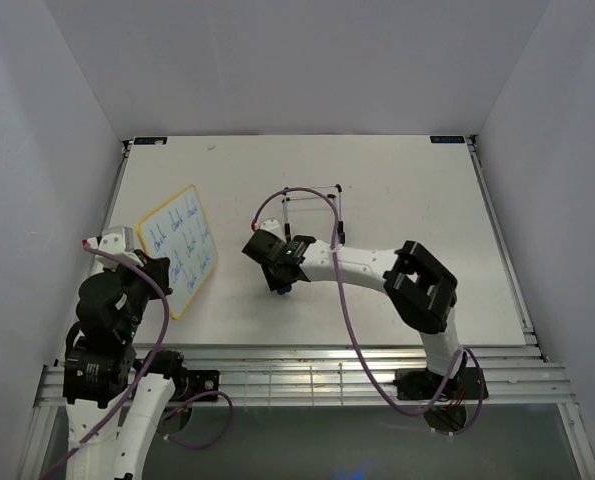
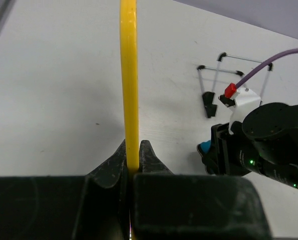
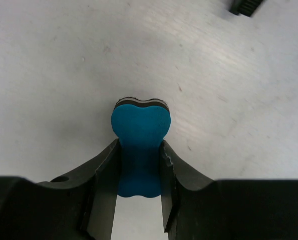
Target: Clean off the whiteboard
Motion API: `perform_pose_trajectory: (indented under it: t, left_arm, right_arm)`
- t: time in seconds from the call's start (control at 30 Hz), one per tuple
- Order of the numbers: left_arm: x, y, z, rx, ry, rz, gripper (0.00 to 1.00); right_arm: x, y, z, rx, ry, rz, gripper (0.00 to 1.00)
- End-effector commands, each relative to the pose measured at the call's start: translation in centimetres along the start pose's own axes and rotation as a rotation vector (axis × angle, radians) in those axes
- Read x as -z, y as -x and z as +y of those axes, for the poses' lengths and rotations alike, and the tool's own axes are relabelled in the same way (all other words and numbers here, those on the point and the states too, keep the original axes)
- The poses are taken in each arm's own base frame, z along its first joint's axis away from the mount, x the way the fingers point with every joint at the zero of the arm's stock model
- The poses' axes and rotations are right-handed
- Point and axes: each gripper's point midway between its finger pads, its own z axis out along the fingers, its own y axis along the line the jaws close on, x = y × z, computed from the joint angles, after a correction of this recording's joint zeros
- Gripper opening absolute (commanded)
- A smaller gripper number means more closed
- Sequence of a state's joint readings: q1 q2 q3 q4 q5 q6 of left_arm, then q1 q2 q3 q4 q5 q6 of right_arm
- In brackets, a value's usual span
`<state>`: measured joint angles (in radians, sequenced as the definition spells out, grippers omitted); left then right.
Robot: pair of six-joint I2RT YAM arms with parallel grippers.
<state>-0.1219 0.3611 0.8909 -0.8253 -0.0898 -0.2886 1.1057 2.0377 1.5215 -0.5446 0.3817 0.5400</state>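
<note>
While the left tool (image 2: 132, 152) is clamped shut on the yellow edge of the whiteboard (image 1: 180, 262) at the left of the table (image 1: 407, 180), the right tool (image 3: 140, 150) pinches the blue eraser (image 3: 140, 122) at its waist; lift straight, then press it flat across the writing (image 1: 167, 238).

- whiteboard (image 1: 179, 250): white face, thin yellow frame, blue handwritten words in rows
- eraser (image 3: 140, 127): bright blue body, dark pad layer with a thin pale stripe at the far edge
- left pincer (image 2: 132, 150), right pincer (image 3: 140, 147): both matte black
- wire stand (image 1: 312, 205): dark thin wire from above; the left wrist view shows pale rods with black feet
- counter (image 1: 407, 180): off-white, faint grey scuffs
- cable (image 1: 349, 320): purple
- plug (image 2: 230, 90): red, on a white bracket
- right arm (image 1: 367, 265): white shells, black joints, small green light near the wrist
</note>
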Motion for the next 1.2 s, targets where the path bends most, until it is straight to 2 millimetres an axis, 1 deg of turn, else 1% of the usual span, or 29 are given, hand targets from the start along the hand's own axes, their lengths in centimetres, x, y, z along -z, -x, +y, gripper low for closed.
perform_pose_trajectory:
  t: [0.0, 0.03, 0.07, 0.13, 0.17, 0.2, 0.23, 0.27, 0.3, 0.33, 0.37, 0.4, 0.43, 0.47, 0.5, 0.53, 0.6, 0.63, 0.67, 0.73, 0.8, 0.83, 0.87, 0.93, 1.0, 1.03, 1.1, 1.13, 1.17]
  left_arm:
    - [-0.1, 2.7, -5.0, -0.009, -0.259, -0.072, 0.00]
    - [0.3, 2.2, -6.5, -0.011, -0.347, -0.044, 0.00]
    - [0.4, 2.1, -7.2, -0.011, -0.389, -0.029, 0.00]
    - [0.8, 2.2, -8.7, 0.003, -0.465, -0.001, 0.00]
    - [1.3, 2.0, -9.7, 0.008, -0.532, 0.022, 0.00]
    - [1.7, 2.1, -10.4, 0.031, -0.564, 0.031, 0.00]
    - [1.8, 1.8, -10.9, 0.047, -0.596, 0.053, 0.00]
    - [2.6, 1.8, -12.2, 0.054, -0.685, 0.070, 0.00]
    - [2.7, 1.0, -13.0, 0.108, -0.730, 0.122, 0.00]
    - [2.9, 0.5, -13.7, 0.137, -0.783, 0.151, 0.00]
    - [4.1, 0.7, -15.2, 0.140, -0.917, 0.153, 0.00]
    - [4.4, 0.3, -15.8, 0.225, -0.956, 0.204, 0.00]
    - [3.4, -1.8, -15.7, 0.283, -0.966, 0.270, 0.00]
    - [3.2, -1.5, -16.1, 0.294, -1.012, 0.239, 0.00]
    - [3.1, -2.3, -16.2, 0.325, -1.033, 0.274, 0.00]
    - [2.3, -3.7, -16.0, 0.387, -1.019, 0.329, 0.00]
    - [1.2, -4.4, -16.0, 0.410, -1.012, 0.346, 0.00]
    - [0.7, -4.8, -15.9, 0.419, -1.000, 0.362, 0.00]
    - [0.1, -5.0, -15.9, 0.419, -0.997, 0.350, 0.00]
    - [-0.2, -5.5, -15.9, 0.430, -1.006, 0.360, 0.00]
    - [-0.8, -6.6, -15.9, 0.463, -1.008, 0.406, 0.00]
    - [-0.9, -7.0, -16.0, 0.461, -1.010, 0.423, 0.00]
    - [-1.3, -7.6, -15.9, 0.460, -1.001, 0.438, 0.00]
    - [-1.4, -8.1, -15.9, 0.458, -0.997, 0.448, 0.00]
    - [-1.3, -8.6, -15.9, 0.457, -1.002, 0.463, 0.00]
    - [-1.1, -8.8, -16.0, 0.452, -1.015, 0.474, 0.00]
    - [-0.8, -9.1, -16.1, 0.444, -1.030, 0.491, 0.00]
    - [-0.6, -9.3, -16.2, 0.440, -1.040, 0.500, 0.00]
    - [-0.5, -9.4, -16.2, 0.437, -1.046, 0.505, 0.00]
  right_arm:
    - [6.4, 3.4, -2.1, -0.028, 0.012, -0.161, 0.34]
    - [7.5, 3.3, -2.9, -0.030, 0.006, -0.179, 0.34]
    - [9.6, 3.0, -4.1, -0.036, 0.013, -0.210, 0.34]
    - [11.8, 2.7, -5.7, -0.025, 0.015, -0.257, 0.34]
    - [14.2, 2.4, -6.8, -0.034, 0.038, -0.302, 0.34]
    - [15.2, 2.1, -7.2, -0.004, 0.056, -0.322, 0.34]
    - [16.6, 2.5, -7.2, 0.002, 0.100, -0.367, 0.34]
    - [18.6, 2.0, -7.2, 0.020, 0.176, -0.406, 0.34]
    - [19.7, 2.0, -7.0, 0.069, 0.214, -0.437, 0.34]
    - [21.8, 2.4, -7.1, 0.070, 0.269, -0.497, 0.34]
    - [22.5, 2.2, -7.0, 0.080, 0.294, -0.510, 0.34]
    - [23.2, 2.2, -6.9, 0.083, 0.320, -0.521, 0.34]
    - [24.2, 2.4, -7.0, 0.084, 0.336, -0.546, 0.33]
    - [24.6, 2.5, -6.9, 0.087, 0.347, -0.557, 0.33]
    - [25.1, 2.8, -6.7, 0.092, 0.363, -0.566, 0.33]
    - [25.1, 2.9, -6.5, 0.102, 0.372, -0.566, 0.33]
    - [25.4, 3.3, -6.2, 0.125, 0.367, -0.567, 0.31]
    - [25.0, 3.4, -5.9, 0.138, 0.360, -0.554, 0.30]
    - [25.3, 3.9, -5.7, 0.145, 0.359, -0.565, 0.30]
    - [25.1, 4.3, -4.8, 0.160, 0.373, -0.570, 0.29]
    - [25.2, 4.9, -3.7, 0.192, 0.398, -0.593, 0.29]
    - [24.7, 5.3, -3.0, 0.210, 0.398, -0.586, 0.27]
    - [24.4, 5.6, -2.8, 0.219, 0.385, -0.586, 0.27]
    - [24.0, 6.5, -2.0, 0.226, 0.388, -0.597, 0.27]
    - [23.9, 7.1, -1.2, 0.247, 0.409, -0.608, 0.28]
    - [23.9, 7.6, -0.7, 0.253, 0.419, -0.617, 0.28]
    - [24.0, 8.0, 0.1, 0.281, 0.437, -0.616, 0.28]
    - [23.2, 7.9, 0.6, 0.299, 0.433, -0.588, 0.28]
    - [23.7, 8.6, 0.9, 0.306, 0.435, -0.600, 0.28]
